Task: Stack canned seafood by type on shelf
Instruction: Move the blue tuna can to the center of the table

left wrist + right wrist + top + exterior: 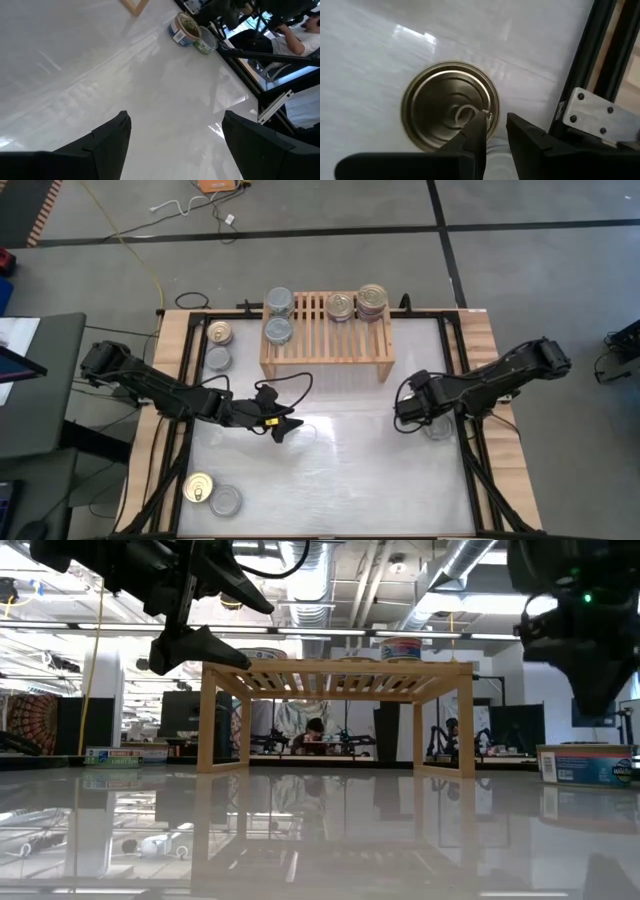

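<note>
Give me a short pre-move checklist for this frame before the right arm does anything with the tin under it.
1. Right gripper over a gold pull-tab tin near the table's right edge: ok.
2. Fingers straddling the tin: not ok; they stand narrow above its rim, nothing held.
3. Second tin beside that one: cannot tell whether they touch.
4. Left gripper open and empty over bare table, away from the right arm: ok.
5. Shelf has free slats between the silver-topped tins and the gold-lid tins: ok.
6. Loose tins remaining at the left edge and near-left corner: not ok.
</note>
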You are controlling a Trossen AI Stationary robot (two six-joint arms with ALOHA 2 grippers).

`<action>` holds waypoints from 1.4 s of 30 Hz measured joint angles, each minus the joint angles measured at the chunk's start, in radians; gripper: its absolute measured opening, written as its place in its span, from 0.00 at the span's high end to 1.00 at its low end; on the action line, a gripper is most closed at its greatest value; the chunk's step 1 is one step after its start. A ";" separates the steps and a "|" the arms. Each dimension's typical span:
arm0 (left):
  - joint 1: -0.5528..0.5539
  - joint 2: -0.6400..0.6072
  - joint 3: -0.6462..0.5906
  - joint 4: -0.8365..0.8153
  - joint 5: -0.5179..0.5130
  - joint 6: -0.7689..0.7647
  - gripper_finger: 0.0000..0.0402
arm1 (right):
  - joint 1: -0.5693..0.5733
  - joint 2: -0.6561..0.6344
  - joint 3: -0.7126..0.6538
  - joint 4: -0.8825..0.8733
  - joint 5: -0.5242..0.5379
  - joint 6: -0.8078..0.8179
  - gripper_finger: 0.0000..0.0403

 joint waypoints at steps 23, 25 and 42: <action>0.000 0.000 0.000 -0.001 0.029 -0.012 0.25 | 0.013 -0.009 -0.151 0.489 -0.090 -0.051 0.73; 0.000 0.000 0.000 -0.001 0.029 -0.012 0.25 | 0.028 -0.007 -0.154 0.610 -0.106 -0.063 0.73; 0.000 0.000 0.000 -0.002 0.030 -0.031 0.25 | 0.072 -0.005 -0.154 1.023 -0.113 -0.158 0.73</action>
